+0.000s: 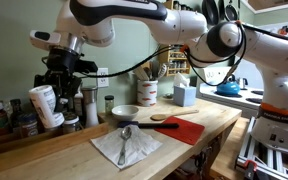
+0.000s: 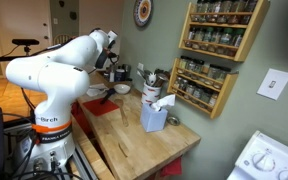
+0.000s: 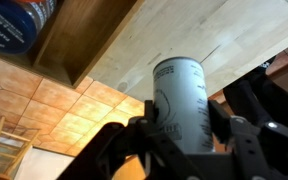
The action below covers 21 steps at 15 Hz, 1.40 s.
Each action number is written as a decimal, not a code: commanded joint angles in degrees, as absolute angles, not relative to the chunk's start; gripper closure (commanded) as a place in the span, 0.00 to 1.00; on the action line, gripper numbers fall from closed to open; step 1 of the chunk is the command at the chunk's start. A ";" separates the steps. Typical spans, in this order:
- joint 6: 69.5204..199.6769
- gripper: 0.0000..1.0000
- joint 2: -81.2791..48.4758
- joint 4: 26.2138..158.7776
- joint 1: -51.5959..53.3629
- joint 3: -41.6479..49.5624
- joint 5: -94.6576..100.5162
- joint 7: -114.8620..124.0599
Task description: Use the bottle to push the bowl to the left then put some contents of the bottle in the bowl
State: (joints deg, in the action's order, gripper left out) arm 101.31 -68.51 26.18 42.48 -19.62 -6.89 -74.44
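One pincer clamped on tilted bottle, bowl apart on counter

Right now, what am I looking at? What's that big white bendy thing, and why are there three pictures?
The big white thing is a robot arm. At its end is a pincer hand called a gripper. Two pictures come from cameras standing in the room, looking at the same kitchen counter from different spots. The third comes from a little camera on the robot's wrist, so you see the gripper close up. It is squeezed shut on a small white bottle, holding it tilted. On the wooden counter are a white bowl, a spoon on a napkin, a red cloth and a tissue box. A spice rack hangs on the wall.
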 commanded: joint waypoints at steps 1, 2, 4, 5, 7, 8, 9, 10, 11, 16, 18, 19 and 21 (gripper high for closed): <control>104.32 0.69 -72.18 24.33 43.37 -20.49 -8.99 -76.08; 104.41 0.69 -72.62 24.51 43.58 -20.33 -8.89 -75.98; 104.50 0.69 -73.52 24.57 43.79 -20.50 -9.02 -76.21; 104.27 0.69 -73.87 24.66 43.86 -20.57 -9.06 -76.32; 103.68 0.69 -74.28 24.81 44.01 -20.65 -9.10 -76.95; 103.39 0.69 -74.41 24.85 44.11 -20.60 -9.02 -77.08; 103.11 0.69 -74.50 24.89 44.19 -20.54 -8.93 -77.10; 103.00 0.69 -74.56 24.90 44.29 -20.44 -8.82 -77.08; 102.81 0.69 -74.63 24.91 44.31 -20.51 -8.88 -77.31; 102.95 0.69 -75.44 24.77 44.12 -21.54 -9.66 -80.75; 102.83 0.69 -75.86 24.87 43.97 -21.70 -9.81 -82.14; 102.52 0.69 -75.97 24.97 43.93 -21.67 -9.78 -82.85; 101.82 0.69 -76.23 25.11 43.91 -21.29 -9.40 -84.24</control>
